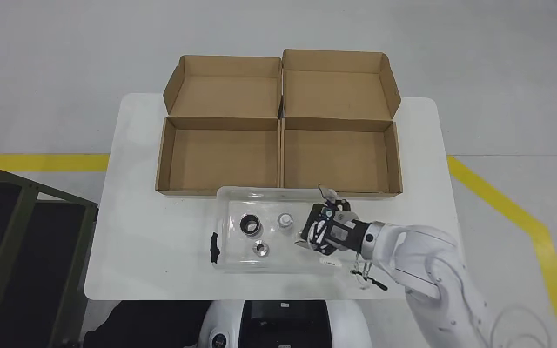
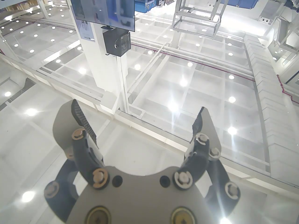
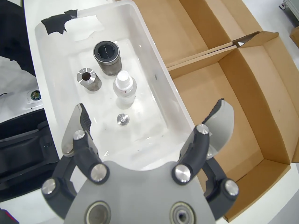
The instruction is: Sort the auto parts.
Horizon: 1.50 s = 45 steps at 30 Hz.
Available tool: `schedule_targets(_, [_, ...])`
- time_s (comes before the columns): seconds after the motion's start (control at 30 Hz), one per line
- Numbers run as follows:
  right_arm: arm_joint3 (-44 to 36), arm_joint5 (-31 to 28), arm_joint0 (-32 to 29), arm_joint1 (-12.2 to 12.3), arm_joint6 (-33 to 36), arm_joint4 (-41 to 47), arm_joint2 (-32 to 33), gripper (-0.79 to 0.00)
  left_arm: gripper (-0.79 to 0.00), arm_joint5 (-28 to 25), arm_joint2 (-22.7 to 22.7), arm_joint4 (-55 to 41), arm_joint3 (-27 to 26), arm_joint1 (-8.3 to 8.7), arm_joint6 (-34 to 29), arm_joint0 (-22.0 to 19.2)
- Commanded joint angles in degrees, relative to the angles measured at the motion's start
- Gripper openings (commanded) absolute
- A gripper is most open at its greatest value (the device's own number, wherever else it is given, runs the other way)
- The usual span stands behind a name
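Right tool [image 3: 150, 104], spread wide, empty, above bin [image 3: 149, 36] holding bearing [image 3: 107, 58], bushing [image 3: 88, 80], bottle [image 3: 125, 87], disc [image 3: 122, 119]; left tool [image 2: 137, 106] spread.

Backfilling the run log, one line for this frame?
right pincer: open, above clear bin | left pincer: open, aimed upward | contents: dark sleeve, bored cylinder, bottle, disc

Lighting's bright and even from overhead, so you get only soft, faint shadows on the white table [image 1: 130, 174]. Your left wrist view stares up into ceiling lights [image 2: 232, 99], loads of starburst glare. Both wrist views bend straight lines hard near the edges.
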Motion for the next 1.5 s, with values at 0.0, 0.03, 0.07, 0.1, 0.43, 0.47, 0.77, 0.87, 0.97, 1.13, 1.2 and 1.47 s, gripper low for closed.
schedule_targets(0.0, [0.84, -0.02, 0.96, 0.06, 1.35, 0.75, -0.96, 0.000, 0.000, 0.00, 0.00, 0.00, 0.00, 0.00, 0.00, 0.00])
schedule_targets(0.03, [1.24, -0.07, 1.37, 0.09, 1.86, 1.02, -1.38, 0.000, 0.000, 0.00, 0.00, 0.00, 0.00, 0.00, 0.00, 0.00])
schedule_targets(0.07, [1.70, -0.19, 1.75, 0.13, 2.20, 1.45, -1.76, 0.000, 0.000, 0.00, 0.00, 0.00, 0.00, 0.00, 0.00, 0.00])
schedule_targets(0.1, [2.19, -0.29, 2.10, 0.17, 2.63, 1.74, -2.10, 0.000, 0.000, 0.00, 0.00, 0.00, 0.00, 0.00, 0.00, 0.00])
schedule_targets(0.43, [4.63, -0.02, 3.91, 0.72, 5.95, 3.22, -4.75, 0.000, 0.000, 0.00, 0.00, 0.00, 0.00, 0.00, 0.00, 0.00])
schedule_targets(0.47, [4.80, 0.02, 4.03, 0.78, 6.29, 3.39, -4.95, 0.000, 0.000, 0.00, 0.00, 0.00, 0.00, 0.00, 0.00, 0.00])
schedule_targets(0.77, [6.43, 0.56, 5.17, 1.30, 8.54, 4.31, -6.62, -0.191, 0.000, 0.00, 0.00, 0.00, 0.00, 0.00, 0.00, 0.00])
schedule_targets(0.87, [7.10, 0.73, 5.83, 1.45, 9.35, 4.16, -7.31, -0.289, 0.000, 0.00, 0.00, 0.00, 0.00, 0.00, 0.00, 0.00])
schedule_targets(0.97, [7.66, 0.98, 6.38, 1.57, 10.23, 4.12, -8.21, -0.299, 0.000, 0.00, 0.00, 0.00, 0.00, 0.00, 0.00, 0.00])
schedule_targets(1.13, [8.26, 2.05, 7.31, 1.76, 12.19, 3.47, -9.45, -0.332, 0.000, 0.00, 0.00, 0.00, 0.00, 0.00, 0.00, 0.00])
schedule_targets(1.2, [8.57, 2.25, 7.60, 1.86, 12.63, 3.41, -9.76, -0.329, 0.000, 0.00, 0.00, 0.00, 0.00, 0.00, 0.00, 0.00])
schedule_targets(1.47, [10.06, 3.10, 8.70, 2.14, 14.06, 3.46, -11.42, -0.385, 0.000, 0.00, 0.00, 0.00, 0.00, 0.00, 0.00, 0.00])
